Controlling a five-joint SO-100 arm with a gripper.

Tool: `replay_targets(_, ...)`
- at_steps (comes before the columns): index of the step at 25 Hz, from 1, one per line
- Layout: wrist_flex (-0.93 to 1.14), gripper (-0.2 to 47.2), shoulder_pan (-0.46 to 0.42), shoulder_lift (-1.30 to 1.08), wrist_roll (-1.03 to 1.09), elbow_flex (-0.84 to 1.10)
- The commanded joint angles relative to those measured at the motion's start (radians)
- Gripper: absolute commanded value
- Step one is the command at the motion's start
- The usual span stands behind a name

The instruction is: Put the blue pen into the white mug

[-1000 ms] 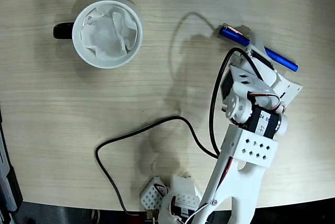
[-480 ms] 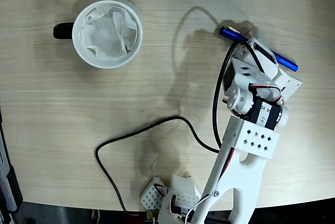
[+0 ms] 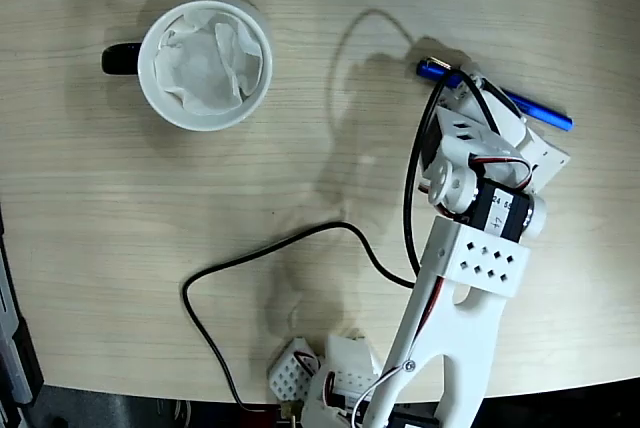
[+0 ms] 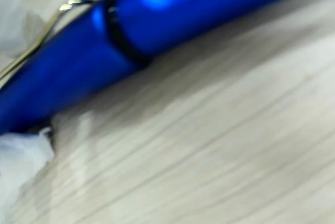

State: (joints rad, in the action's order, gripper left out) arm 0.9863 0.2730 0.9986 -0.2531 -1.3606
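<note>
The blue pen (image 3: pixel 545 114) is slim, glossy and bright blue, with a dark ring round its barrel and a thin metallic clip, both plain in the wrist view (image 4: pixel 172 12). It lies on the pale wood-grain counter (image 3: pixel 150 218) at the upper right of the fixed view, well apart from the white mug (image 3: pixel 205 64), which has a black handle and crumpled white paper inside. The tool (image 3: pixel 478 98) sits over the pen's clip end; whether it grips the pen I cannot tell. Since half a second ago the arm has crept upward and left, and the pen lies slightly flatter.
</note>
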Motion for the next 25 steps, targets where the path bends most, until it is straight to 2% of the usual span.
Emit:
replay_targets(1,-0.002,3.0,-0.003,0.014,-0.023,0.048)
replay_targets(5,-0.003,0.1,-0.003,0.011,-0.025,0.048)
replay_targets(14,-0.003,0.1,0.002,0.048,-0.025,0.048)
replay_targets(25,0.002,0.0,-0.018,0.227,-0.077,0.046)
